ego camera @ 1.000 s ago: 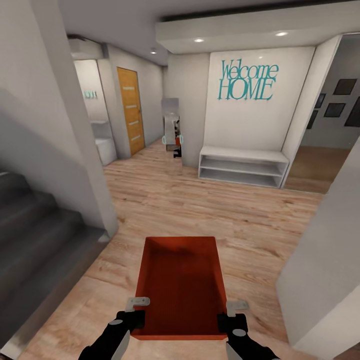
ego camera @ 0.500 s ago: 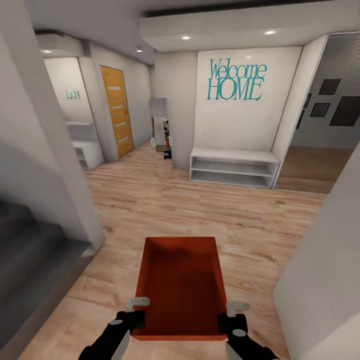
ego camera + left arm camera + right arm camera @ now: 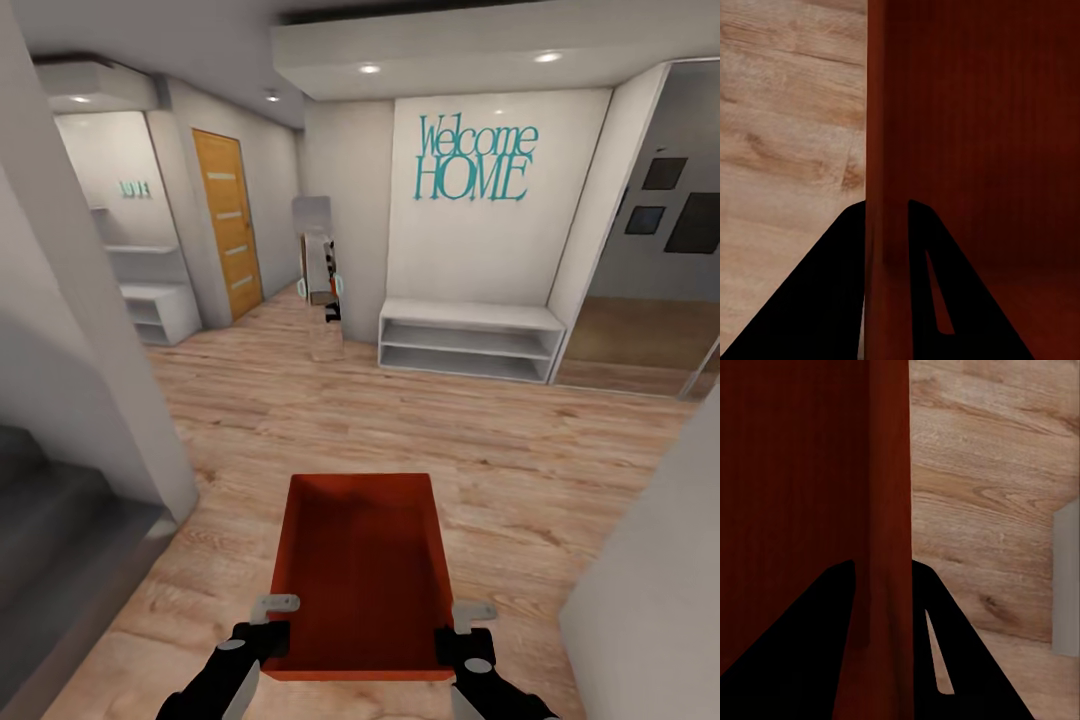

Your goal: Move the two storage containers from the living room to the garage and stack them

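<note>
I am carrying one storage container (image 3: pixel 362 575) over the wood floor (image 3: pixel 500 450) of a hallway, my left gripper (image 3: pixel 272 618) and right gripper (image 3: pixel 468 625) each pinching a side wall near its near corners. The container is clear of the white wall (image 3: pixel 650 600) at my right.

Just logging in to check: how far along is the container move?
Done: one storage container is picked up. In hand: left gripper and right gripper clamp its side walls while crossing a wood-floored hallway. Left: reaching the garage, placing, stacking the other.
</note>
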You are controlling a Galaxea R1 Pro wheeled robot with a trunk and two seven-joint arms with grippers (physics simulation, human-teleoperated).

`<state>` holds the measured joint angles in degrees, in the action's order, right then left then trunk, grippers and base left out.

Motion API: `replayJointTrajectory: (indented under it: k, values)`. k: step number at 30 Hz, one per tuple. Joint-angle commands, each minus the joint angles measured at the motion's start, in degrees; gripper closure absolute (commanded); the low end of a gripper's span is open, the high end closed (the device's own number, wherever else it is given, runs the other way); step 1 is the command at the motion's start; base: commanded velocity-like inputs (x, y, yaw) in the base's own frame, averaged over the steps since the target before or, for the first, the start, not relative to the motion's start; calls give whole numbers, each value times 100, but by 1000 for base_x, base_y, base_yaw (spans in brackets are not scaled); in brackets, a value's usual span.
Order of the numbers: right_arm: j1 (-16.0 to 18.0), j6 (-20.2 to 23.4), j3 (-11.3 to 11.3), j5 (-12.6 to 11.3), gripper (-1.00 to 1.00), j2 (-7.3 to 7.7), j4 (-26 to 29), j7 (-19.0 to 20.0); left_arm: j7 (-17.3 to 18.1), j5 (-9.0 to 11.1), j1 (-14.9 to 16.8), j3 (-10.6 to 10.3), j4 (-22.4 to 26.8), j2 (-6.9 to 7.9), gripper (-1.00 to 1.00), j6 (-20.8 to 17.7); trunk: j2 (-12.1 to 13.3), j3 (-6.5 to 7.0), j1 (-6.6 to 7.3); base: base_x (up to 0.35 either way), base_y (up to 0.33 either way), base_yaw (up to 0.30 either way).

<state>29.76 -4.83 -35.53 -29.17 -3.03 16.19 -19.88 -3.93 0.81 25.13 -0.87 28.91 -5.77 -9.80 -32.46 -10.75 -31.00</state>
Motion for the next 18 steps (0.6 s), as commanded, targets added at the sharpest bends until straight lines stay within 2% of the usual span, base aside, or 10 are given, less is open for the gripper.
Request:
replayJointTrajectory:
  k: [1,18]
  values:
    - [10,-53,55,-168,100,4,-178,-86,-65,-87,-1,-28,27,6,100,110,-8,-9,-5,323,0,0]
    - [11,-53,47,-168,100,4,-178,-86,-65,-90,-1,-28,9,6,100,102,-8,-9,-5,323,0,0]
